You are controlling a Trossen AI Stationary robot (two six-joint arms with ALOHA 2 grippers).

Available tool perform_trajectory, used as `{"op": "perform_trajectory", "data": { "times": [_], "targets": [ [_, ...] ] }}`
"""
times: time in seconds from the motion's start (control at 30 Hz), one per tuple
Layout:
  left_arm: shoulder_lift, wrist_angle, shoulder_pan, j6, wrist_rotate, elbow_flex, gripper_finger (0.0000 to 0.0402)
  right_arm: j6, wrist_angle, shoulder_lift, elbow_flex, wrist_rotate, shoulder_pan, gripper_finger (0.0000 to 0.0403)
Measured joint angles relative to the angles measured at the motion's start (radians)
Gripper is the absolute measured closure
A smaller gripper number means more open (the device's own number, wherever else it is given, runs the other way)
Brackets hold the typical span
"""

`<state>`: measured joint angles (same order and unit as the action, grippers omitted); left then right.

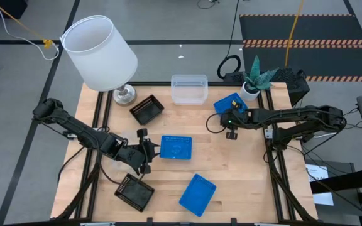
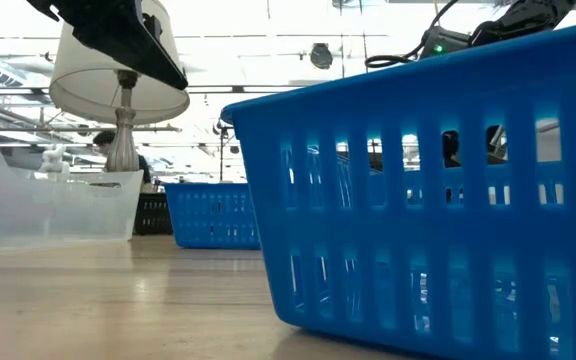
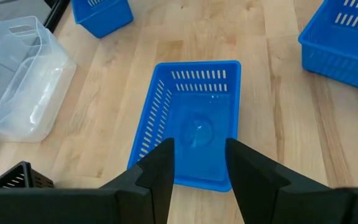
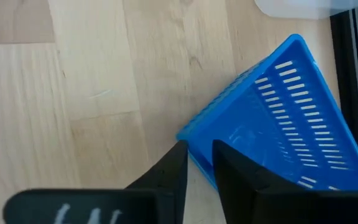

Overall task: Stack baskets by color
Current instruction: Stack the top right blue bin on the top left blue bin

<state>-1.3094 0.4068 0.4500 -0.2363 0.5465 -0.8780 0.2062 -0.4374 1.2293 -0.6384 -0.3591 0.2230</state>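
The left arm reaches high across the wooden worktop [image 1: 231,169], its left end effector [image 3: 199,167] part-open with fingers well above the near short wall of a blue basket [image 1: 176,148] lying flat at the centre; it grips nothing. A second blue basket [image 1: 197,194] sits nearer the front edge, beside a black basket [image 1: 135,191]. Farther back, the right arm stretches in, its right end effector [image 4: 197,167] straddling the rim of a third blue basket [image 4: 278,118]; whether it pinches yet is unclear. Beyond stand another black basket [image 1: 147,109] and the clear basket [image 1: 189,89].
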Motion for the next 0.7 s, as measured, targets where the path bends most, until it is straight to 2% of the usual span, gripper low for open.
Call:
{"op": "perform_trajectory", "data": {
  "times": [0.47, 0.57, 0.7],
  "targets": [
    [0.0, 0.0, 0.0, 0.0, 0.0, 0.0, 0.0256, -0.048, 0.026, 0.0, 0.0, 0.056, 0.0, 0.037],
    [0.0, 0.0, 0.0, 0.001, 0.0, 0.0, 0.0256, -0.068, 0.034, 0.0, 0.0, 0.058, 0.0, 0.0361],
    [0.0, 0.0, 0.0, 0.001, 0.0, 0.0, 0.0256, -0.09, 0.024, 0.0, 0.0, 0.003, 0.0, 0.0322]
  ]
}}
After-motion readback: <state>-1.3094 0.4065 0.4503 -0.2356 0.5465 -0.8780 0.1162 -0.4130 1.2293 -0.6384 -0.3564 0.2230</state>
